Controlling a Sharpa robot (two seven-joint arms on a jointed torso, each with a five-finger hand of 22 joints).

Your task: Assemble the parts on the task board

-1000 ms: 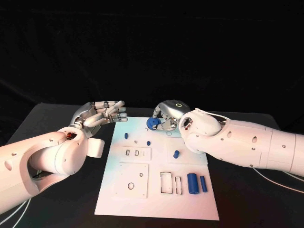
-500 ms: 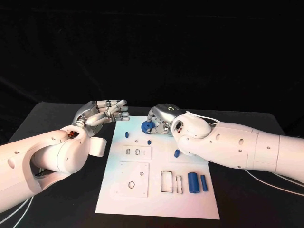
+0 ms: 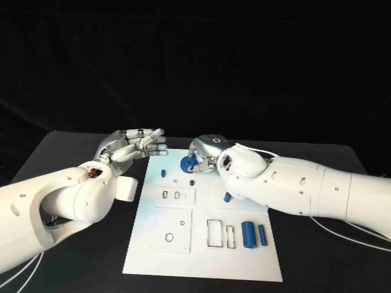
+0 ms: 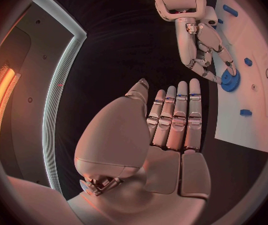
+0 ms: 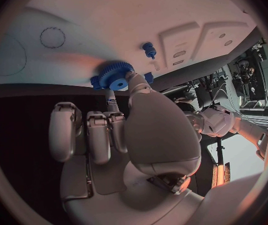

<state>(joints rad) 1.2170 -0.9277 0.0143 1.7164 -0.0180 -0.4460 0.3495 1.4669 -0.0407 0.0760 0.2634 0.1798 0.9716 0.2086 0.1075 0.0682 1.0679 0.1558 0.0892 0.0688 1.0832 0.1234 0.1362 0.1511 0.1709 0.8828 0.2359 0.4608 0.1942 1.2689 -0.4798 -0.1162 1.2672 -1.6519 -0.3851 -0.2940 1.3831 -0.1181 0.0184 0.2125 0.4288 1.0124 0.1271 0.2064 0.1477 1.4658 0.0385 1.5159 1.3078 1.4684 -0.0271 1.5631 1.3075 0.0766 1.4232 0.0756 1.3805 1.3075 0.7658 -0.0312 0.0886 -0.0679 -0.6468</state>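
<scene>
The white task board (image 3: 204, 244) lies in the middle of the black table. My right hand (image 3: 209, 151) hovers at the board's far end and pinches a blue gear (image 3: 189, 163) between its thumb and fingers. The right wrist view shows the gear (image 5: 113, 76) at the fingertips, close over the board (image 5: 78, 30). My left hand (image 3: 134, 144) hangs beside the board's far left corner and holds nothing. In its own wrist view, the left hand's (image 4: 171, 120) fingers lie straight side by side, with the gear (image 4: 230, 80) and the right hand (image 4: 202, 50) beyond them.
Small blue pegs (image 3: 163, 173) (image 3: 191, 182) (image 3: 227, 196) stand on the board's far half. Two blue cylinders (image 3: 247, 234) (image 3: 261, 235) lie near its right edge beside rectangular slots (image 3: 214, 233). A raised square plate with a round hole (image 3: 170, 237) sits at the near left.
My right hand has carried the gear a little to the left and lower over the board's far end. The left hand has barely moved.
</scene>
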